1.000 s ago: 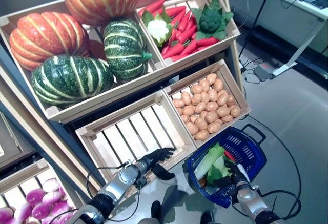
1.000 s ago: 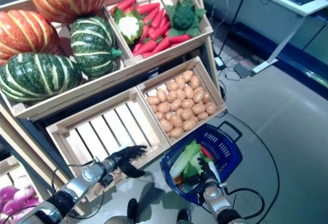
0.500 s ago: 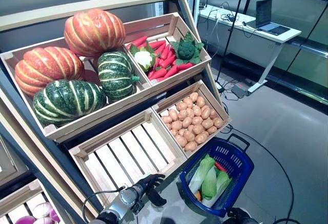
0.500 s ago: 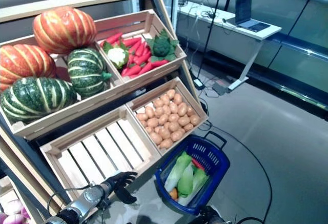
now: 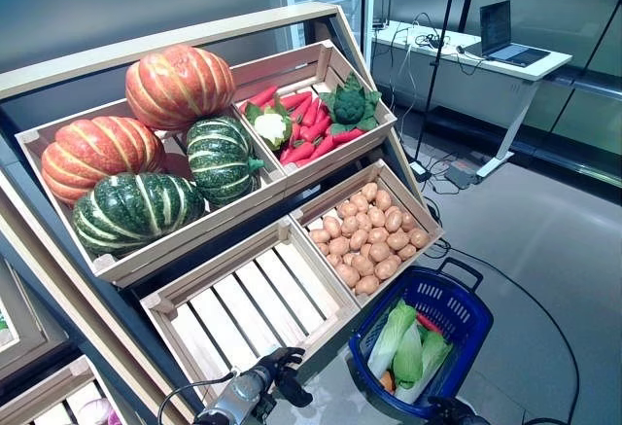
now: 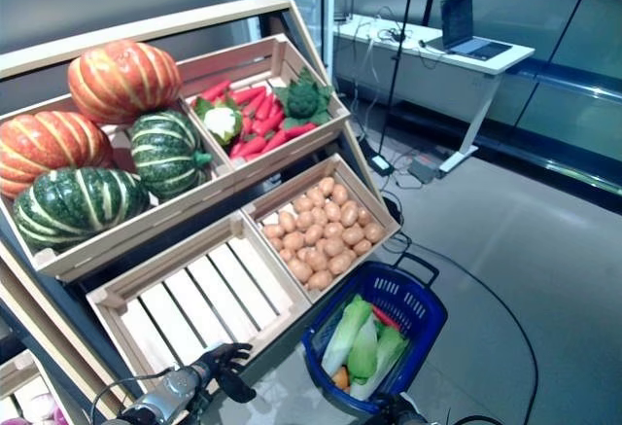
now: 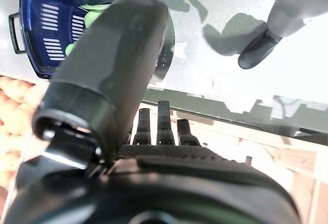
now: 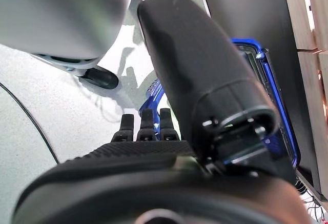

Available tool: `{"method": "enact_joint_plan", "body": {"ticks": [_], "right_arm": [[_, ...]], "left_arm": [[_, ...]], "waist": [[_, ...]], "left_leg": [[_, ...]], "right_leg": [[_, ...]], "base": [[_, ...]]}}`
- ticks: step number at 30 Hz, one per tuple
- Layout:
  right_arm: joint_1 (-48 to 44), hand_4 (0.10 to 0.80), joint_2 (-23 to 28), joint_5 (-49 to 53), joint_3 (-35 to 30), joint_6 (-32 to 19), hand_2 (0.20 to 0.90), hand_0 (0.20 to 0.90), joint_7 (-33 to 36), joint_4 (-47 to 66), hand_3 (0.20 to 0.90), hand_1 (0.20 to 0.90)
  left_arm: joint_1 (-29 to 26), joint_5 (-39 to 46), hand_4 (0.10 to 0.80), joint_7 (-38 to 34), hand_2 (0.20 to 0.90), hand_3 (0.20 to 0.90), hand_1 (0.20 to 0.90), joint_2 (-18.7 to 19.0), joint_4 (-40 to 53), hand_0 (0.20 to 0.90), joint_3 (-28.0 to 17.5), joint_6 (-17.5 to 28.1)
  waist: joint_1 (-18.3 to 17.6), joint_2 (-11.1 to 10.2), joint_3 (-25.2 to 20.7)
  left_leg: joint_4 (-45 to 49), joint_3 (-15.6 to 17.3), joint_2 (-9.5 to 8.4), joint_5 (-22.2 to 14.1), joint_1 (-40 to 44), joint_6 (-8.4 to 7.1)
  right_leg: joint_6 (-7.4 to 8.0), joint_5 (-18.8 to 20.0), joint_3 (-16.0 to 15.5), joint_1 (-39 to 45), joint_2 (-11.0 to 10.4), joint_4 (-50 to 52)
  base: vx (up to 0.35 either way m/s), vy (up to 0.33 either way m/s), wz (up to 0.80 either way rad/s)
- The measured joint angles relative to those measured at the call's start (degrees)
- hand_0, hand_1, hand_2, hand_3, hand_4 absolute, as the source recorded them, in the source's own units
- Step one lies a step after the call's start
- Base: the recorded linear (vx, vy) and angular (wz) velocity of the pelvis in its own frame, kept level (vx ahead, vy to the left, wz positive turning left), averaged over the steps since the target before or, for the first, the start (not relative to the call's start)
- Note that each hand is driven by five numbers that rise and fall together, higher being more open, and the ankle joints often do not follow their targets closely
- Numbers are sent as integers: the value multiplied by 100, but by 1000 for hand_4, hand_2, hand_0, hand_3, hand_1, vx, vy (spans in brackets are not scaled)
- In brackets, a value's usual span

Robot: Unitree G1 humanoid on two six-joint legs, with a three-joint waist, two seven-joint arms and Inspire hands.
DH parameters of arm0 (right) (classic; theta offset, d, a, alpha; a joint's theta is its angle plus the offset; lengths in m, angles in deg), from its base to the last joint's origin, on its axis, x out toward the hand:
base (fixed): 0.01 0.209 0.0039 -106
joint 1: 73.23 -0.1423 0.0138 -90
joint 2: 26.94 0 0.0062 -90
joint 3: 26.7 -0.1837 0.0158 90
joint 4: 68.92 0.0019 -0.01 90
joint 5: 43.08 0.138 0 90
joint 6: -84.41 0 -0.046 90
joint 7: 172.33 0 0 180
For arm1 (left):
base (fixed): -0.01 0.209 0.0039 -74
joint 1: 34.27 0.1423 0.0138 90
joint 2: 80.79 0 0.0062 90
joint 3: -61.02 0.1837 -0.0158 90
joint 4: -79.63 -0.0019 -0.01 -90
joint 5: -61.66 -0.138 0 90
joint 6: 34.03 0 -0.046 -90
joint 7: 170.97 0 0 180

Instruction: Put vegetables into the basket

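Head stereo pair looks down and forward over the crate stand [image 5: 194, 250] and blue basket [image 5: 457, 294], sharing both. Each wrist view looks closely along its hand to the floor; both show the basket.

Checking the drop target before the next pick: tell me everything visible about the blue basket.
The blue basket is a plastic shopping basket with slotted walls and a dark handle folded down at its far end. It sits on the grey floor, just below the crate of potatoes. Inside lie pale green leafy cabbages, with something red and something orange partly buried beside them. Neither hand touches it in the eye views.
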Motion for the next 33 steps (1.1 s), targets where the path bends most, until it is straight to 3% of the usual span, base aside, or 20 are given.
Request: {"method": "enact_joint_plan", "body": {"ticks": [5,9,11,15,17,23,29,33], "right_arm": [[-6,800,19,78,-2,30,900,900,0,3,900,900],[-5,800,17,205,-10,82,900,900,1,40,900,900],[12,800,12,232,-21,86,900,900,2,111,900,900],[20,800,13,227,-92,83,900,900,1,137,900,900],[15,800,14,223,-114,83,900,900,1,137,900,900],[-18,800,16,177,-121,83,900,900,-8,127,900,900],[-27,800,14,171,-120,82,900,900,-15,102,900,900],[-45,800,-55,174,-114,81,900,900,-18,16,900,900]], "left_arm": [[256,327,800,-665,900,900,900,35,-31,900,-28,14],[630,894,800,-628,900,900,900,214,1167,900,-170,140],[760,1123,800,-203,900,900,900,413,1822,900,-147,391],[757,1765,800,1324,900,900,900,802,2743,900,32,794],[599,1798,800,2001,900,900,900,907,2865,900,327,927],[376,1521,800,2535,900,900,900,852,2728,900,956,659],[373,957,800,2146,900,900,900,525,1497,900,875,96],[436,464,800,1368,900,900,900,282,360,900,546,-333]], "waist": [[28,31,89],[167,56,228],[184,69,254],[144,83,296],[122,95,305],[-29,113,327],[-24,108,319],[-10,12,247]], "left_leg": [[10,-39,3,7,-10,-6],[10,-93,2,18,-45,-15],[2,-103,2,19,-60,-16],[2,-95,-1,20,-62,-18],[2,-87,-3,18,-59,-18],[0,-32,14,14,-19,-23],[-1,-7,37,13,3,-28],[0,-16,47,12,-3,-30]], "right_leg": [[-6,-3,0,2,8,0],[-11,-3,-20,-2,15,1],[-8,-3,-30,0,17,1],[10,8,-28,1,13,1],[12,8,-23,1,13,2],[13,9,8,0,22,1],[4,7,39,11,43,2],[-6,2,37,13,56,2]], "base": [[14,-8,2],[-28,-10,7],[-34,6,3],[0,0,0],[21,30,-3],[24,-4,-5],[3,-5,-2],[0,0,0]]}}
